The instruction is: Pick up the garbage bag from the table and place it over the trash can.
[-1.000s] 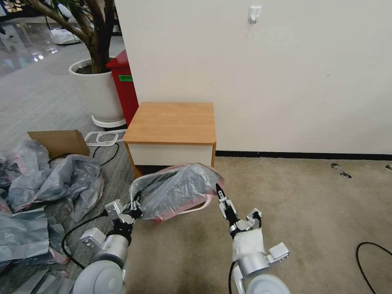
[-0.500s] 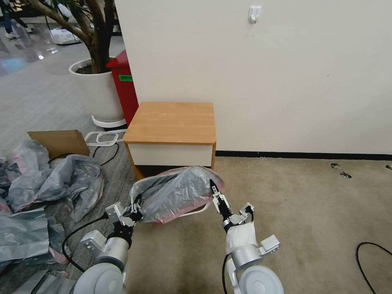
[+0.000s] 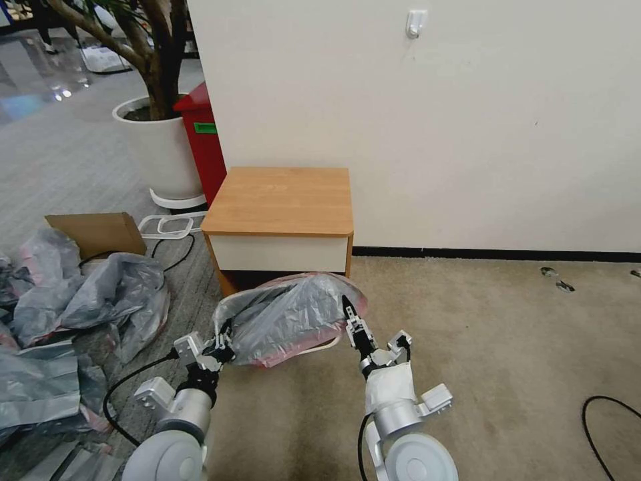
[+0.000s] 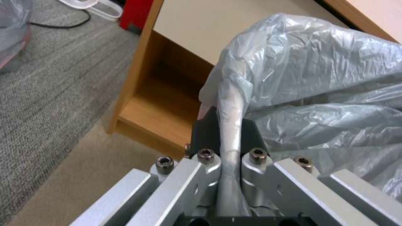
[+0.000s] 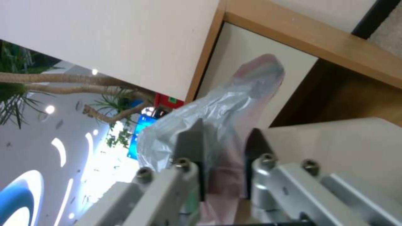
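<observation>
— Left arm?
— Reaches forward low on the left; left gripper has its fingers pinched tight on a fold of the garbage bag.
— Right arm?
— Extended forward, wrist level, cloth-wrapped; right gripper points forward — fingers close together, plastic between them.

Office lobby: carpet, potted tree.

Head camera looks down from afar; both wrist cameras sit close, sharing the garbage bag and table.
</observation>
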You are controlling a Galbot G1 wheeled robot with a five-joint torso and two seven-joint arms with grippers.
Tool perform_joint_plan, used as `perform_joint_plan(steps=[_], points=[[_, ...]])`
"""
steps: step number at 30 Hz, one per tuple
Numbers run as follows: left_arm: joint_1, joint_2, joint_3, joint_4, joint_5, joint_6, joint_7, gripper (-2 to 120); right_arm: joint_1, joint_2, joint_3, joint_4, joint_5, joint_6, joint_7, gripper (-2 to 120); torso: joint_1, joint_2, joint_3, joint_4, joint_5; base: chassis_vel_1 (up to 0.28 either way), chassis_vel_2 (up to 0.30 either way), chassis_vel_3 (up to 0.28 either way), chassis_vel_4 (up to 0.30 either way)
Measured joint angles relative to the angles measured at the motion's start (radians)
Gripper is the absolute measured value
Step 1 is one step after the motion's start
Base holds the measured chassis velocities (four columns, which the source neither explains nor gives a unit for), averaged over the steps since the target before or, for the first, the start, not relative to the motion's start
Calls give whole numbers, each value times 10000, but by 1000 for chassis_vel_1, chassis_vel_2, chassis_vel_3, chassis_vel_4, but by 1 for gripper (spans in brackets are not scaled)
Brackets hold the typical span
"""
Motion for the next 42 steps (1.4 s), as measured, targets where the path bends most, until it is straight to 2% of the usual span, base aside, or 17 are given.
perform_joint_plan(steps=[3, 5, 14, 24, 36, 42], points=[[-23, 0, -9, 18, 1, 7, -18, 1, 25, 12, 4, 16, -51, 22, -1, 3, 0, 0, 0, 0, 0, 0, 0, 0, 0], [-31, 1, -20, 23, 1, 14, -32, 1, 29, 5, 10, 33, -73, 35, -2, 0, 0, 0, 0, 0, 0, 0, 0, 0, 0], [-171, -71, -71, 83, -93, 143, -379, 1, -164, -91, -101, 320, -223, 94, 8, 0, 0, 0, 0, 0, 0, 0, 0, 0, 0], [-299, -104, -214, -208, -796, 609, -957, 1, -625, -161, -290, 439, -743, 260, 14, 0, 0, 0, 0, 0, 0, 0, 0, 0, 0], [-176, -150, -244, -1290, -2465, 1605, -1522, 1, -519, -186, -34, -678, -1552, 715, -16, 0, 0, 0, 0, 2, -9, 0, 0, 0, 0], [-61, -221, -248, -1431, -2659, 1702, -1577, 1, -265, -184, 108, -1099, -1758, 862, -12, 0, 0, 0, 0, 1, -5, 0, 0, 0, 0]])
